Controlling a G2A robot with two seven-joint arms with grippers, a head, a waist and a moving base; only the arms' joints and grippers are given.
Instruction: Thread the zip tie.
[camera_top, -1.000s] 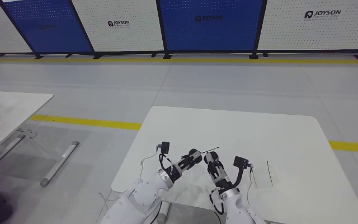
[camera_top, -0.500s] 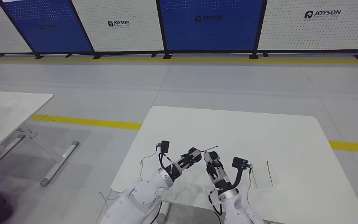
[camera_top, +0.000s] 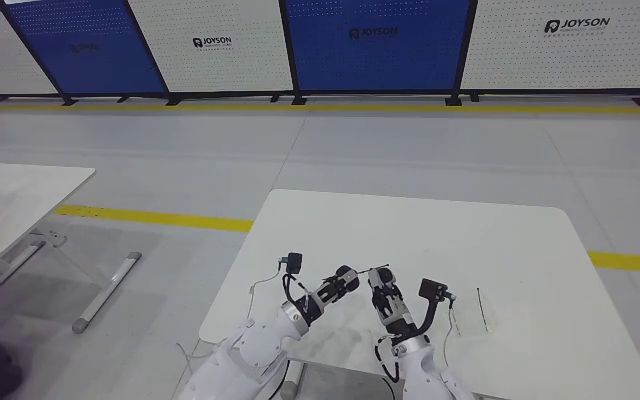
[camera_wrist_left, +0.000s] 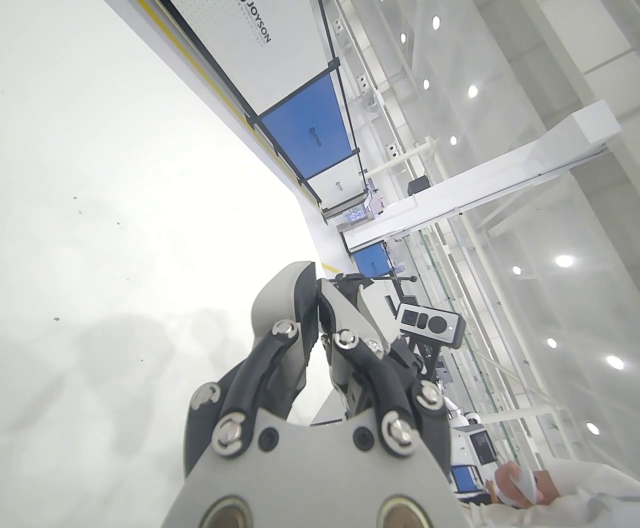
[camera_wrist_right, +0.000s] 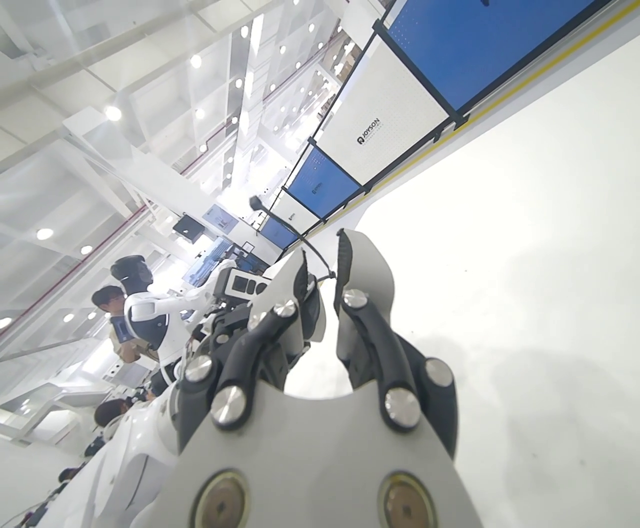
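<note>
Right wrist view: zip tie (camera_wrist_right: 295, 233) is up off the table, its long axis running out between your right gripper (camera_wrist_right: 322, 244) jaws, which are narrowly apart, head end past the tips. Left gripper (camera_wrist_left: 316, 284) is pinched together just beside it, and the right is likely your next mover.

My arms bend inward with the wrists turned toward each other, my left gripper (camera_wrist_left: 318, 295) pinched tight at the tips and my right gripper (camera_wrist_right: 322, 250) just beside it, fingers slightly parted.

Thin black zip tie (camera_wrist_right: 302, 239), curved, between right claw's (camera_wrist_right: 322, 242) fingers
</note>
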